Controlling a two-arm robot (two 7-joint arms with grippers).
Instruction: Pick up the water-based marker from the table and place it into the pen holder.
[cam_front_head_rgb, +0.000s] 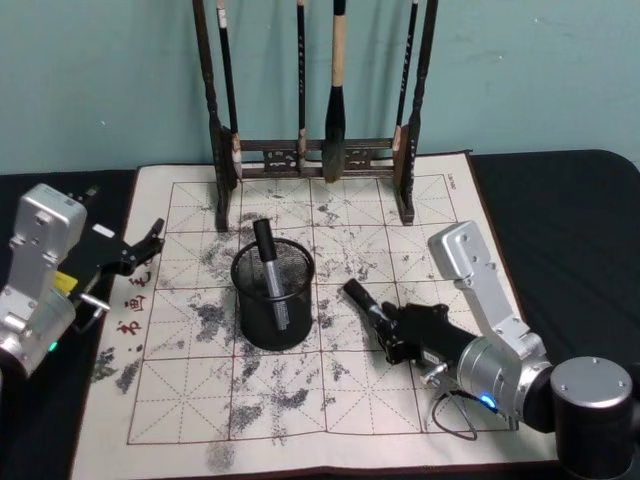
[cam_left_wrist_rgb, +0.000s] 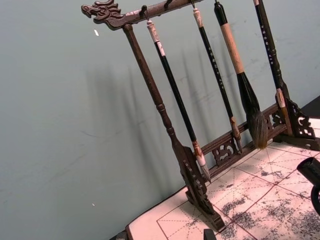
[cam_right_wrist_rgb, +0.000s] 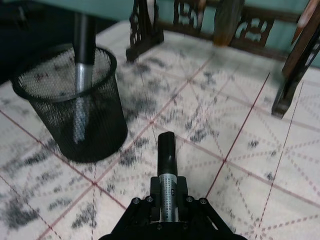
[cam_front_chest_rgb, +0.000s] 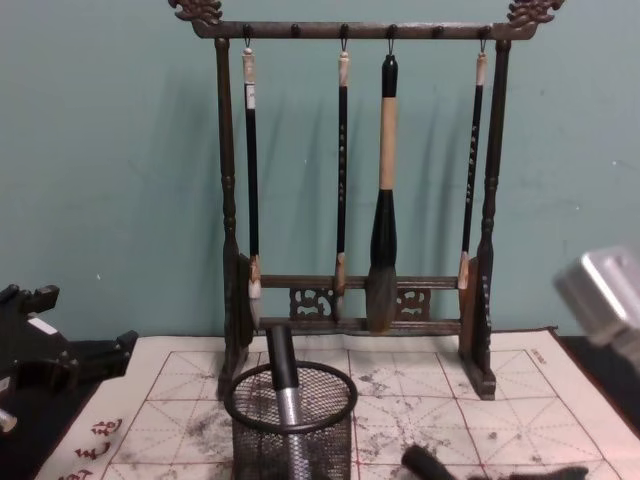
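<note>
Closest in the head view, the right gripper (cam_front_head_rgb: 388, 328) is squeezing the water-based marker (cam_front_head_rgb: 362, 300) tight near its back end. The marker's black cap is poking out past the fingertips and pointing toward the pen holder (cam_front_head_rgb: 262, 325). The holder is standing just ahead of this gripper and a bit to its left, near but not touching. Another marker (cam_front_head_rgb: 266, 252) is already leaning inside the holder. The held marker is staying low over the white mat (cam_front_head_rgb: 350, 405) on the table (cam_front_head_rgb: 560, 200). I cannot tell if it is off the mat yet. I think the grip is far back so the front end can tip into the cup first. The left gripper (cam_front_head_rgb: 150, 243) is resting well off to the far side of the holder, with its fingers apart and nothing in them.

The left wrist view is looking at the brush rack (cam_left_wrist_rgb: 165, 120) and its hanging brushes (cam_left_wrist_rgb: 247, 95).

In the right wrist view, the black fingers are pinching both sides of the silver marker body. The mesh cup is sitting ahead of the marker tip, to one side.

In the chest view, the holder is standing in front of the rack, its mouth wide open at the top. So the marker is probably going to need lifting above the rim.
</note>
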